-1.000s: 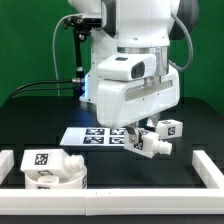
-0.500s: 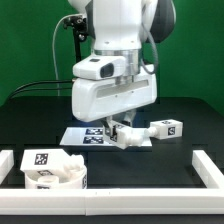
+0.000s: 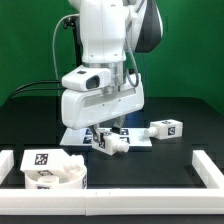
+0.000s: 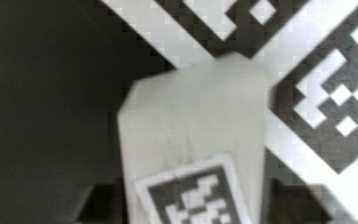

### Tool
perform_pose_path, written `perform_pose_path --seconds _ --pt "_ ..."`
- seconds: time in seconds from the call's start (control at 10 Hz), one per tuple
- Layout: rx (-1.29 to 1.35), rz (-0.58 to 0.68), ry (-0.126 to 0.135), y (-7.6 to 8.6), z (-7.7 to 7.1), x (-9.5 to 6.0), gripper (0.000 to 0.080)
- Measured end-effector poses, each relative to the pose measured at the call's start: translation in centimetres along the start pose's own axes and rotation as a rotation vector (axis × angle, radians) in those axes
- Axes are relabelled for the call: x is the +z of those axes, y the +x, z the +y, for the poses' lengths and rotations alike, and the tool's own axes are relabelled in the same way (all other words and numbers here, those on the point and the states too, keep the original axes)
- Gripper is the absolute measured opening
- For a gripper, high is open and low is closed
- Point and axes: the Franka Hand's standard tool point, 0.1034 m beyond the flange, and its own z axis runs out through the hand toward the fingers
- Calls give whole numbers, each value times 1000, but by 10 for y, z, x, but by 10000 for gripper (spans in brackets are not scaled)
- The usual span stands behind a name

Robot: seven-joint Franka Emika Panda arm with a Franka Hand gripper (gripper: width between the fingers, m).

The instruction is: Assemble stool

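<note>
A white stool leg [image 3: 113,143] lies low at the front edge of the marker board [image 3: 82,137], between the fingers of my gripper [image 3: 110,137]. In the wrist view this tagged leg [image 4: 194,120] fills the middle over the marker board [image 4: 327,95], and my gripper [image 4: 197,205] straddles it. The dark fingers [image 4: 108,200] stand on either side, with a thin gap at one side, so the jaws look open. A second leg [image 3: 165,128] lies at the exterior view's right. The round seat [image 3: 43,162], with a tagged leg on top, sits at the front left.
White border rails run along the front: one at the exterior view's right [image 3: 208,168], one at the left [image 3: 5,160]. Black cables hang behind the arm at the back left. The table is black.
The arm has swung toward the exterior view's left and lowered, carrying the leg from beside the second leg down to the marker board's front edge. The jaws have kept the same gap.
</note>
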Motion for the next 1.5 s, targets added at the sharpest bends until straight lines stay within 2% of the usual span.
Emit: perform_pose_path --seconds 0.1,0.2,0.3,0.4,0.5,0.8,0.9,1.1,1.2,1.3,1.4,1.5 --pt "-1 0 -1 0 0 0 532" --pt "-5 -2 1 0 1 0 532" --pt "-32 -26 17 -2 5 -7 623" --pt "-47 -53 30 0 16 -25 644" --pt "-55 -57 23 10 28 -42 644" --pt "-159 -62 24 41 71 -75 649" --pt "-161 -58 19 52 78 -79 649" --pt "-160 -60 24 49 75 -76 649" --pt "-177 -51 13 51 76 -73 649" --pt "-242 -24 -3 46 72 -53 649" --pt "-275 -60 43 38 78 -49 649" --pt "-309 -70 54 49 105 -61 649"
